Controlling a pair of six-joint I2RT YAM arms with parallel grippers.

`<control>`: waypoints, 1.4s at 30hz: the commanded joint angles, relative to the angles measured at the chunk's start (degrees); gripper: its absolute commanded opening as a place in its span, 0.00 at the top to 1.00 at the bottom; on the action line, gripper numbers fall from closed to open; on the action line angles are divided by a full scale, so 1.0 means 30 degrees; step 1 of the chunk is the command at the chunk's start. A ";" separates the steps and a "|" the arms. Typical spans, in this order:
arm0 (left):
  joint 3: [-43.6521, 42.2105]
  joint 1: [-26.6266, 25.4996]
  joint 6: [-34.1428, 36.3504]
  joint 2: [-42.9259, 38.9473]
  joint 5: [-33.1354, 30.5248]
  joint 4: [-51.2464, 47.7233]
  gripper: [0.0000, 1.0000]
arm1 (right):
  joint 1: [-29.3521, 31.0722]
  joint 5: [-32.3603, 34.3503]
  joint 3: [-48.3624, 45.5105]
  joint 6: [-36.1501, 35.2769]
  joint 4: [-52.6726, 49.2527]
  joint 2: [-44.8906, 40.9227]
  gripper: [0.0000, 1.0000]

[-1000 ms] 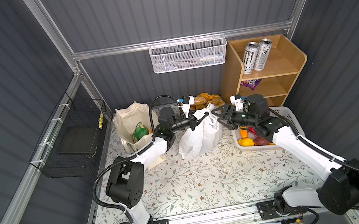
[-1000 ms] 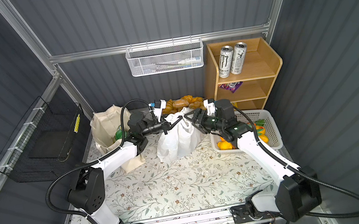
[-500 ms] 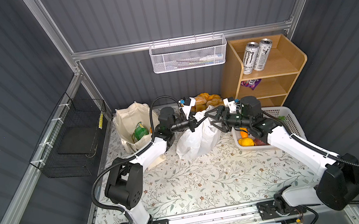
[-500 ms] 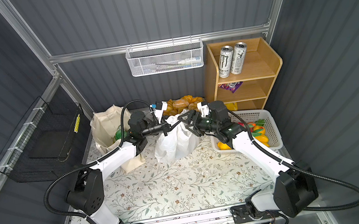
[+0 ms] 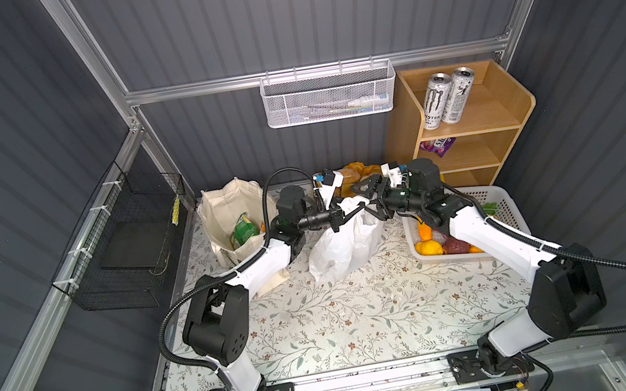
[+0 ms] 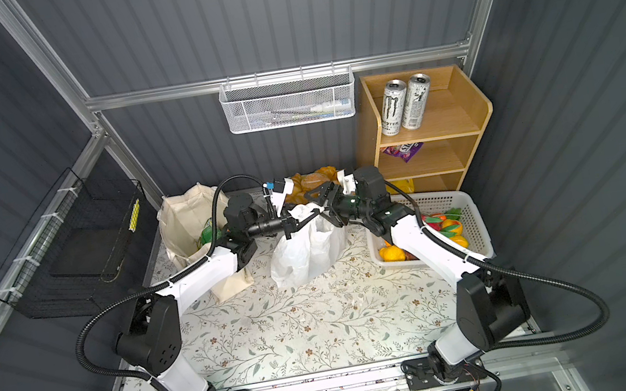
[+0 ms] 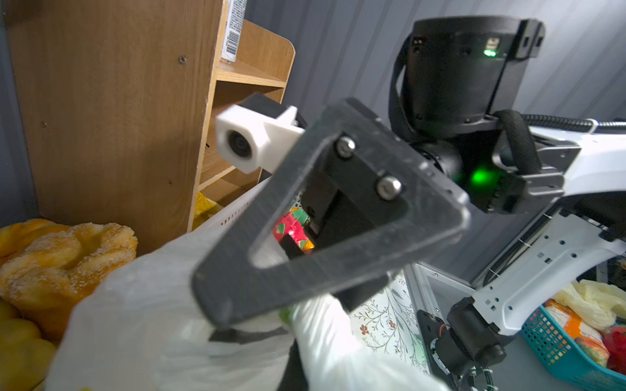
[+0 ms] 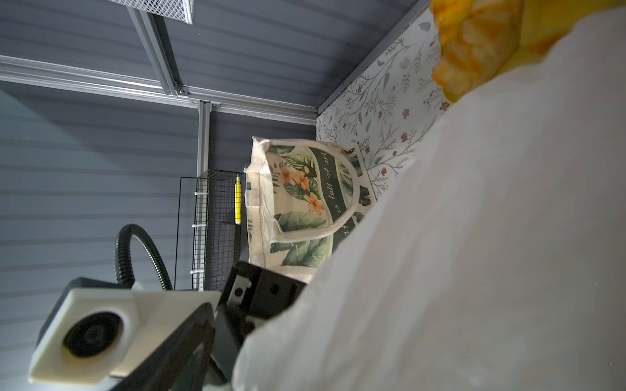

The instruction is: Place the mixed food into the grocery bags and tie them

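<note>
My arms (image 5: 266, 262) are white shells with black joints (image 5: 217, 324), ribbed black cables (image 5: 161, 339), white wrist cams (image 7: 242, 140), green LEDs (image 7: 481, 176), silver screws (image 7: 345, 146).

1. A silver-white drink can (image 5: 434, 102) on the top board of the wooden shelf (image 5: 502, 122) carried the clawed "M" mark, legible in both top views.
2. The second can (image 5: 456, 95), just beside it, bore dark print too small to read.
3. A barcode (image 7: 233, 30) showed on a can in the left wrist view; its digits could not be read.
4. A purple packet (image 5: 438, 145) on the middle board showed white letters starting "SI"; the rest was unclear.
5. The canvas tote (image 8: 305, 196) had a dark band reading "is full of art".
</note>
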 commanded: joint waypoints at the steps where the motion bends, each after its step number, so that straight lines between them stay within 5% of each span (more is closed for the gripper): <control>1: 0.0678 -0.0139 -0.0220 -0.0129 0.1769 -0.0369 1.00 | -0.0251 -0.0265 0.1325 -0.0105 0.0956 0.0526 0.20; 14: 0.1496 -0.0139 0.0939 0.0475 0.2097 -0.2505 1.00 | 0.0105 -0.1587 -0.0943 -0.0105 0.1818 0.0027 0.27; 22: 0.1833 -0.0622 0.4917 0.0143 0.1515 -0.7200 1.00 | 0.0151 -0.1830 -0.0585 -0.0135 0.2259 0.0400 0.71; 31: 0.1473 -0.0755 0.6502 -0.0235 0.1200 -0.8919 1.00 | 0.0064 -0.1757 -0.1187 -0.0109 0.3502 0.0081 0.91; 36: 0.0458 -0.0755 0.6476 -0.1344 0.0153 -0.8449 0.74 | -0.0266 -0.2574 -0.2108 -0.0164 0.6351 -0.0091 1.00; 42: -0.1305 -0.0755 0.5483 -0.4101 -0.0387 -0.7267 0.70 | -0.1487 -0.5235 -0.3453 -0.0202 0.9714 0.0777 1.00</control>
